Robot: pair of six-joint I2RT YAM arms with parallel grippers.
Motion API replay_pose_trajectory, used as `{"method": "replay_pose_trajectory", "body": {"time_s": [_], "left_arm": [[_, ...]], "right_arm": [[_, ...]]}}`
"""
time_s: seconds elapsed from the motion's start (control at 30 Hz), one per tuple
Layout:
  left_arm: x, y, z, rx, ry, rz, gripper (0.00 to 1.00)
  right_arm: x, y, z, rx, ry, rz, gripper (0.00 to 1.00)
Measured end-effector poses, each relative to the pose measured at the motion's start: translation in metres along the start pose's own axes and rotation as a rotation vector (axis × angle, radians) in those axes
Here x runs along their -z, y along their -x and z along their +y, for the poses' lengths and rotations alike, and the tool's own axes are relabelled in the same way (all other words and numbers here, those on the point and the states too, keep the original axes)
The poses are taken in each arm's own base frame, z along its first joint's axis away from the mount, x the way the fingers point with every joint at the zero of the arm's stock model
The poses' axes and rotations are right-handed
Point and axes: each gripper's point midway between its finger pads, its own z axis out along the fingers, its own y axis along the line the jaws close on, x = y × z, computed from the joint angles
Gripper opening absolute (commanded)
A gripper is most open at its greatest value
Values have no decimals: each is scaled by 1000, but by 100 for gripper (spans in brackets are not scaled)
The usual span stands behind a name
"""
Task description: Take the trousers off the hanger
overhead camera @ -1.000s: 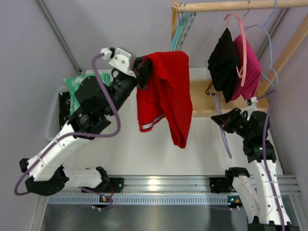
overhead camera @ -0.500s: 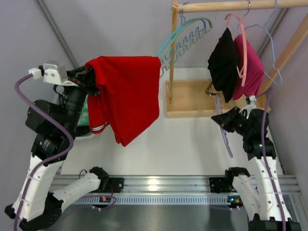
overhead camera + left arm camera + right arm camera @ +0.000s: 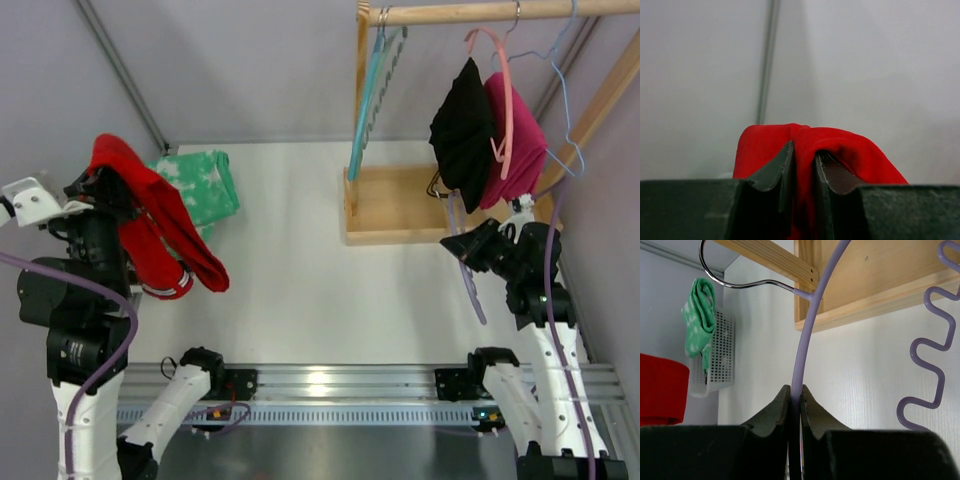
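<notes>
**Clerk:** Item one, red trousers (image 3: 170, 225). Location?

**Keeper:** Off the teal hanger (image 3: 366, 100), which hangs bare from the wooden rail (image 3: 470, 12). The trousers are draped from the left claw (image 3: 804, 159) at the far left, above the bench (image 3: 300, 270) and just beside the green cloth (image 3: 205, 185) and white basket (image 3: 720, 357).

**Clerk:** Left claw, condition?

**Keeper:** Nearly closed, with a fold of red cloth pinched between the jaws. The rest is bunched over the fingertips.

**Clerk:** Right claw (image 3: 795, 396)?

**Keeper:** Closed tight on the wire of the lilac hanger (image 3: 807, 335). It has no part in this item.

**Clerk:** Step in hand, as judged?

**Keeper:** Setting the trousers down, probably at the basket.
- Lower until the hanging legs pool on a surface before parting the jaws, so the weight cannot drag the cloth over an edge.
- Open wide, since the fabric wraps over both fingers and may snag.
- Lift straight up afterwards.
- Work well to the left, away from the rack, so a dangling leg cannot catch the hangers.
</notes>
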Motion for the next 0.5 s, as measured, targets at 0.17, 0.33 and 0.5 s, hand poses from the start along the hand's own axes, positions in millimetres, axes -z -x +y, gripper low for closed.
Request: {"method": "replay_pose_trajectory", "body": {"time_s": [0.17, 0.33, 0.5], "left_arm": [[7, 11, 44, -101, 214, -23, 0], [17, 11, 73, -181, 365, -8, 0], [27, 12, 97, -272, 491, -4, 0]], "right_arm": [[0, 4, 3, 1, 1, -1, 0], [-2, 5, 4, 0, 1, 4, 0], [-2, 9, 7, 8, 3, 2, 0]]}}
